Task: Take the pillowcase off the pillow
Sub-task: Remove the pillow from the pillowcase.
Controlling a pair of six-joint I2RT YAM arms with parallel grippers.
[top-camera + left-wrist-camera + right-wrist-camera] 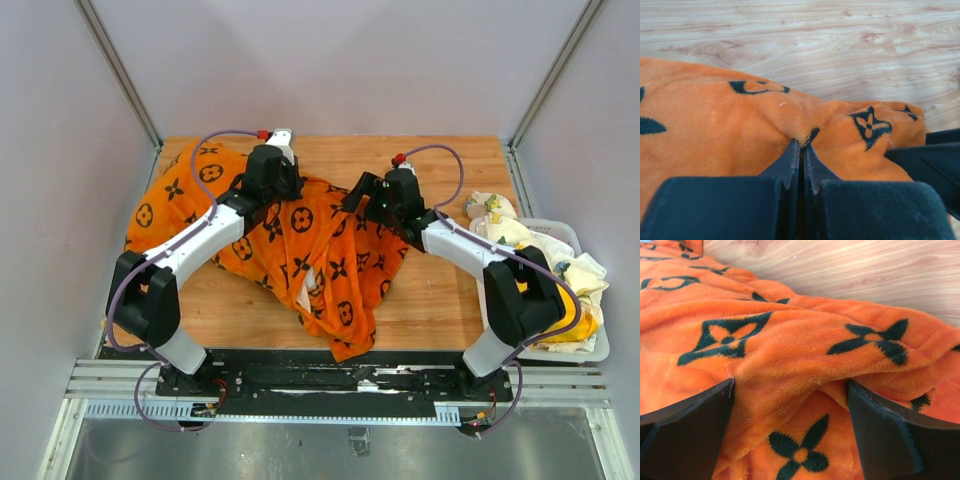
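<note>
Shot from overhead and both wrists
Looked down from the near side; sat low, close over the pillowcase (330, 250), only in the two wrist views.

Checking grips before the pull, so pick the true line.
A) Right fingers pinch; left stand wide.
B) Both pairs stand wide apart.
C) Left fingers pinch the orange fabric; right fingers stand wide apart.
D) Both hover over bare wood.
C: the left fingers meet on a fold of the pillowcase, while the right fingers stand spread with fabric between them.
</note>
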